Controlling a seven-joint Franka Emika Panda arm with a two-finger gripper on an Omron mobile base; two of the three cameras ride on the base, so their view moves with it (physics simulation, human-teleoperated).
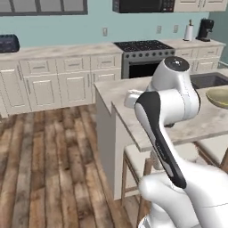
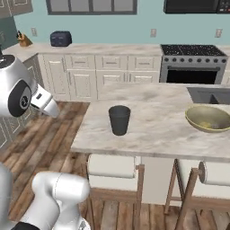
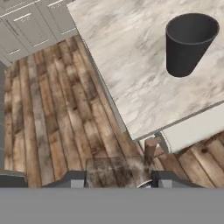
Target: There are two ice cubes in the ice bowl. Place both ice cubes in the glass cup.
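The glass cup [image 2: 119, 119] is a dark tumbler standing upright on the marble island, also seen in the hand view [image 3: 189, 43]. The yellow-olive ice bowl [image 2: 209, 118] sits to its right near the sink; its rim shows at the edge of the left base view [image 1: 220, 96]. I cannot make out any ice cube inside it. My gripper [image 3: 119, 179] holds a see-through ice cube between its fingertips [image 3: 77, 179]. It hangs over the wooden floor, off the island's corner and to the left of the cup. My hand [image 2: 45, 104] shows as a white wedge.
Stools [image 2: 111, 165] are tucked under the island's near edge, and one stool leg [image 3: 151, 149] lies close below the gripper. A sink [image 2: 210, 93] lies behind the bowl. A stove [image 2: 192, 63] and cabinets line the back wall.
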